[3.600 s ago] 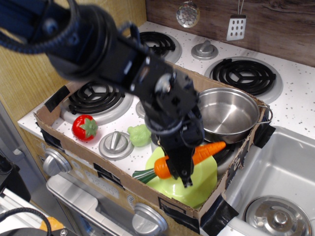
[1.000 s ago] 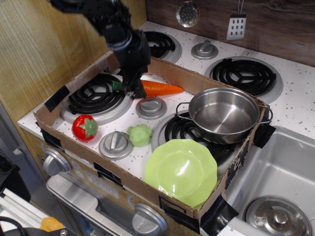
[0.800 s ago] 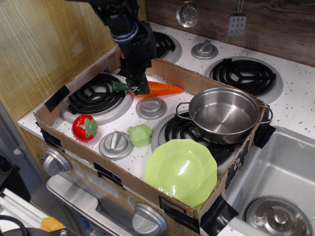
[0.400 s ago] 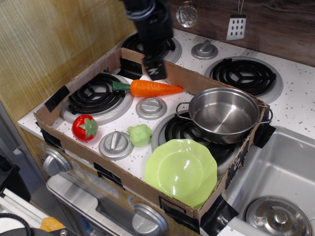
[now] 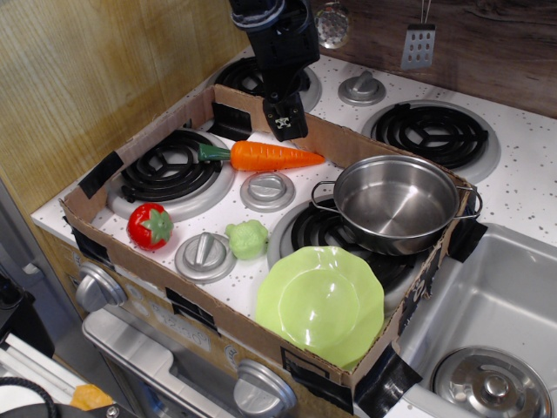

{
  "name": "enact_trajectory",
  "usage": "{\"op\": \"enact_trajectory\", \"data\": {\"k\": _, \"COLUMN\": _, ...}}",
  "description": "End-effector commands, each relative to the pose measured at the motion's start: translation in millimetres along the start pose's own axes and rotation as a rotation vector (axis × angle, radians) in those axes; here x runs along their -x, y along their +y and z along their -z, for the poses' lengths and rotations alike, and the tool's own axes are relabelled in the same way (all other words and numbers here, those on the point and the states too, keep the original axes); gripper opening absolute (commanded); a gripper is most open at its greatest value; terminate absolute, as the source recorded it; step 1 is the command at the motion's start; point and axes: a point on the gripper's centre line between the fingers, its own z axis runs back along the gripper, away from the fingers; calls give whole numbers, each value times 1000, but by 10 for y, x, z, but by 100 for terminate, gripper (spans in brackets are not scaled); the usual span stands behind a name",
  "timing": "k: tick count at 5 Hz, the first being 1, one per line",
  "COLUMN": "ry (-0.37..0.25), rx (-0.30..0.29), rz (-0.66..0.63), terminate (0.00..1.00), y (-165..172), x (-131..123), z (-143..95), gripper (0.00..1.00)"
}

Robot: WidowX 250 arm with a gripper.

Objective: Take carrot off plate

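Since the earlier frame the black robot gripper (image 5: 285, 128) had shifted well back to above the cardboard box's back wall; whether its jaws stood apart could not be told. The round lime-green scalloped plastic plate (image 5: 320, 304) lay bare. The glossy orange toy carrot (image 5: 261, 156) rested on the stovetop, well apart from it.

A single camera looks down at a steep angle from above and in front of a toy stove, facing toward the wood-panelled back wall (image 5: 487, 35). It sits at middle distance, taking in the whole cardboard tray (image 5: 113, 165) on the worktop (image 5: 522, 187), the sink (image 5: 513, 305) at lower right, and the oven front (image 5: 157, 348) below.
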Motion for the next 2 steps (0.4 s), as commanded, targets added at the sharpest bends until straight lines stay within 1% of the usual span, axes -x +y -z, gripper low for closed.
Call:
{"op": "enact_trajectory", "data": {"k": 1, "ry": -27, "rx": -71, "rz": 8, "terminate": 0, "y": 159, "x": -74, "z": -240, "gripper": 100}}
{"op": "enact_trajectory", "data": {"k": 2, "ry": -27, "rx": -71, "rz": 8, "terminate": 100, "y": 159, "x": -74, "z": -240, "gripper": 100}}
